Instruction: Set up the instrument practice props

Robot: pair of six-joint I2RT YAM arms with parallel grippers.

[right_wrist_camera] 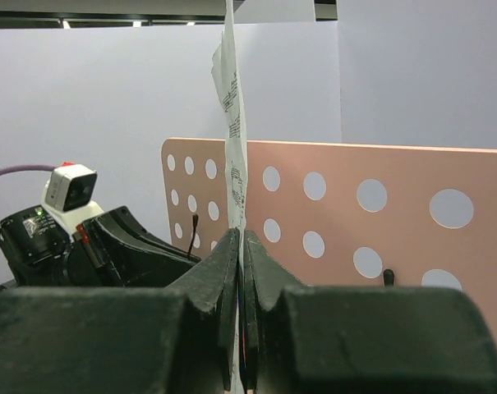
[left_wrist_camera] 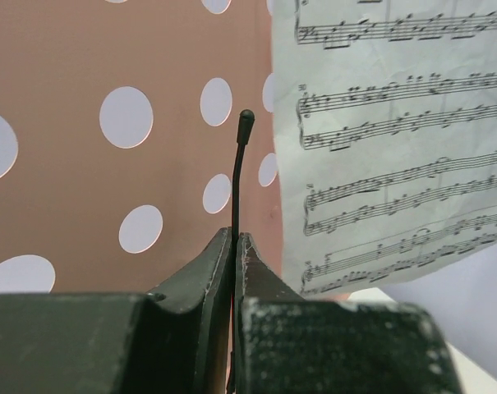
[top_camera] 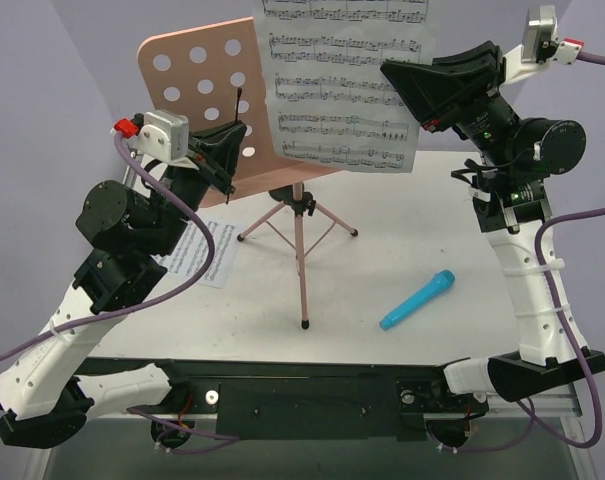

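Observation:
The pink music stand (top_camera: 197, 75) stands at mid-table on thin tripod legs (top_camera: 300, 262). My left gripper (top_camera: 230, 150) is shut on the left black wire page holder (left_wrist_camera: 238, 176), in front of the hole-punched desk (left_wrist_camera: 67, 197). My right gripper (top_camera: 407, 85) is shut on the right edge of a white sheet of printed music (top_camera: 342, 85), held upright in front of the desk's right half; the sheet shows edge-on in the right wrist view (right_wrist_camera: 234, 148). The second page holder (right_wrist_camera: 388, 277) stands free. A second music sheet (top_camera: 204, 252) lies flat on the table under my left arm.
A blue toy microphone (top_camera: 417, 299) lies on the white table (top_camera: 402, 220) right of the tripod. The black mounting rail (top_camera: 302, 390) runs along the near edge. A pale wall stands behind the stand.

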